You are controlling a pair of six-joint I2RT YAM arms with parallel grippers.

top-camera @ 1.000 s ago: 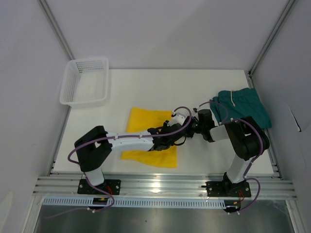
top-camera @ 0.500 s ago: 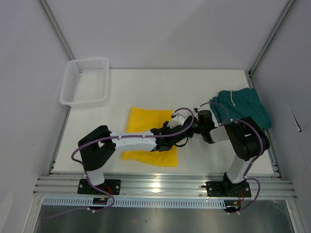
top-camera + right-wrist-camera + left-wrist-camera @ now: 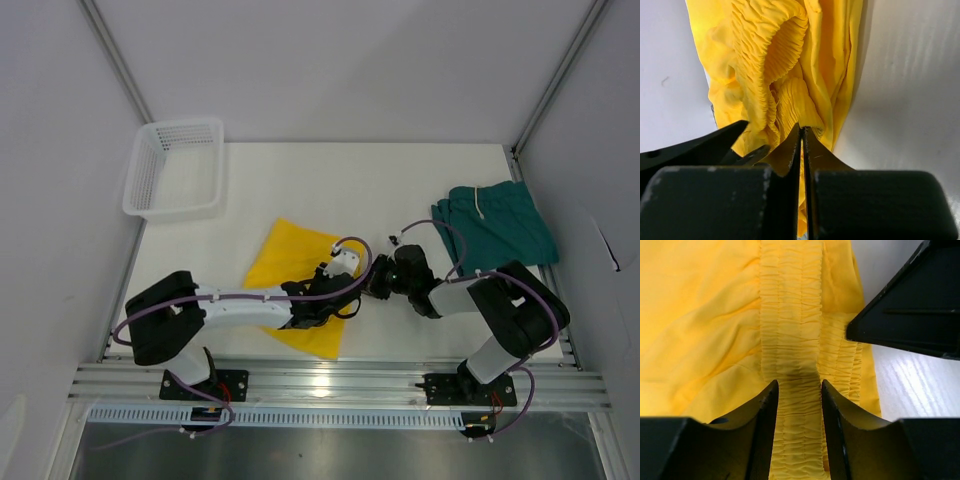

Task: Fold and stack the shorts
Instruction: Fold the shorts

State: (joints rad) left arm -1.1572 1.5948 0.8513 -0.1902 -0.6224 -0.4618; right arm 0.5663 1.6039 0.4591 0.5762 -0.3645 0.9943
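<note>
The yellow shorts lie on the white table, turned cornerwise, left of centre. My left gripper is open over their gathered waistband at the right edge; the band runs between the fingers. My right gripper meets it from the right and is shut on a bunched fold of the same waistband. In the right wrist view its tips pinch the yellow cloth. The dark teal shorts with a white drawstring lie crumpled at the table's right edge, away from both grippers.
A white mesh basket stands at the back left corner. The right arm's elbow is near the table's right front edge. An aluminium rail runs along the front, and grey walls enclose the table.
Both grippers have moved left and toward the front with the waistband. The yellow shorts have turned from lying square to lying cornerwise and have shifted left.
</note>
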